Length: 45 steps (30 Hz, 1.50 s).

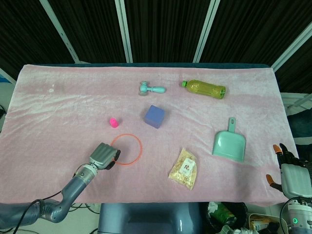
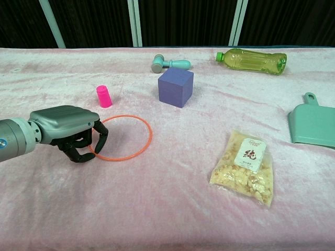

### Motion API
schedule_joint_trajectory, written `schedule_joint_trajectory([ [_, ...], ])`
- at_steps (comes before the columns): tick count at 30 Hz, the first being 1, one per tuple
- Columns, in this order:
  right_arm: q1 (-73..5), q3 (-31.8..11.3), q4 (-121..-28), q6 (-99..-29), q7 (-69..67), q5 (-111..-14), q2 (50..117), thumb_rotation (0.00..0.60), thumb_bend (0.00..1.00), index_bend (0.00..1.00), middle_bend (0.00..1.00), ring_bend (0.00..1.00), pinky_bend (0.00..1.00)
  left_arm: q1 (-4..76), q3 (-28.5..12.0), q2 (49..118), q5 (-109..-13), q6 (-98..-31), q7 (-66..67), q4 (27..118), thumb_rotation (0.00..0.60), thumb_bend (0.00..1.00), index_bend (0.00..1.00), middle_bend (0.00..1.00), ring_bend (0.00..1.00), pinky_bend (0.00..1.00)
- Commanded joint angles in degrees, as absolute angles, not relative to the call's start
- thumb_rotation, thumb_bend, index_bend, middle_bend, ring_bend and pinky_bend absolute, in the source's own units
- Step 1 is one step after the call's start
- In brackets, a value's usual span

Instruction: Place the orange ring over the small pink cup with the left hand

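The orange ring (image 1: 127, 149) (image 2: 123, 137) lies flat on the pink cloth, near the front left. My left hand (image 1: 104, 156) (image 2: 70, 130) is at the ring's left rim, palm down, with its dark fingers (image 2: 84, 149) curled around the rim and touching it. The small pink cup (image 1: 113, 122) (image 2: 103, 96) stands upright a short way beyond the ring, apart from it. My right hand (image 1: 291, 171) hangs off the table's front right corner, fingers spread and holding nothing; only the head view shows it.
A purple cube (image 1: 154, 116) (image 2: 176, 87) sits just right of the cup. Behind it are a teal toy hammer (image 1: 151, 88) and a green bottle (image 1: 204, 88). A teal dustpan (image 1: 229, 143) and a snack bag (image 1: 184, 168) lie to the right.
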State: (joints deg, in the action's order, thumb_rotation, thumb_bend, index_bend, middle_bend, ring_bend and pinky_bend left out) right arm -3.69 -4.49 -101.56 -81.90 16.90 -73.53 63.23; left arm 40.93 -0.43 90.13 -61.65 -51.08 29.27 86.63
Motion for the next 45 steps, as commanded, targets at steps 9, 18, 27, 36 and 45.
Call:
schedule_joint_trajectory([
  [9, -3.7, -4.4, -101.6, -81.9, 17.0, -73.7, 63.2, 0.600, 0.21, 0.07, 0.03, 0.13, 0.21, 40.9, -0.1, 90.1, -61.3, -50.9, 29.7, 86.7, 0.600, 0.46, 0.60, 0.96, 0.96, 0.91],
  [18, -3.7, -4.6, -101.5, -81.9, 16.9, -73.4, 63.3, 0.600, 0.21, 0.07, 0.03, 0.13, 0.21, 41.1, -0.1, 90.0, -60.8, -50.7, 30.0, 86.5, 0.600, 0.46, 0.60, 0.96, 0.96, 0.91],
  [27, -3.7, -4.5, -101.5, -81.9, 17.0, -73.5, 63.3, 0.600, 0.22, 0.07, 0.03, 0.13, 0.21, 41.1, 0.0, 90.0, -60.7, -50.9, 30.3, 86.6, 0.600, 0.46, 0.61, 0.96, 0.96, 0.91],
  [36, -3.7, -4.5, -101.5, -81.9, 17.0, -73.5, 63.3, 0.600, 0.22, 0.07, 0.03, 0.13, 0.21, 40.9, 0.0, 89.8, -61.2, -51.2, 29.7, 86.7, 0.600, 0.46, 0.63, 0.96, 0.96, 0.91],
  [45, -3.7, -4.5, -101.5, -81.9, 17.1, -73.4, 63.3, 0.600, 0.22, 0.07, 0.03, 0.13, 0.21, 39.9, -0.9, 89.1, -66.2, -54.4, 25.4, 88.4, 0.600, 0.46, 0.64, 0.97, 0.97, 0.92],
])
